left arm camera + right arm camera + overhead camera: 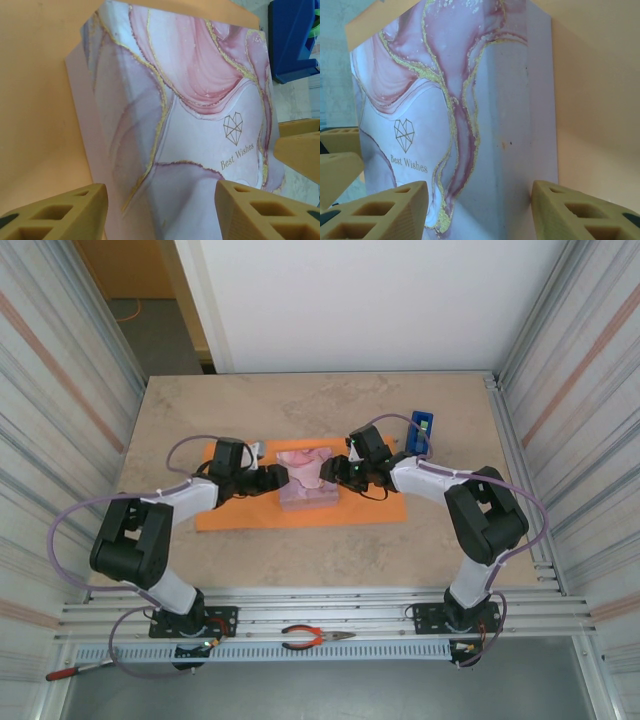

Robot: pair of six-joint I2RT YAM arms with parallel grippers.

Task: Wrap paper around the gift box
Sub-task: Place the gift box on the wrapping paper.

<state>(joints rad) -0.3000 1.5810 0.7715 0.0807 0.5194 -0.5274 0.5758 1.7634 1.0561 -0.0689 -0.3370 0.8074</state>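
Pink-marbled cardboard gift box (306, 483) sits mid plain orange paper sheet (228, 516) on beige desk (250, 410). My left pincer (284, 477) & right pincer (331, 472) flank it, jaws spread, clamping nothing afaict. Step: squaring box, pre-fold. Next: pinch the box.

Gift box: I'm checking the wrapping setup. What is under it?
The orange paper lies under the gift box, spreading past it to the left, right and near side on the table. The patch directly beneath the box is covered, so anything else there cannot be seen.
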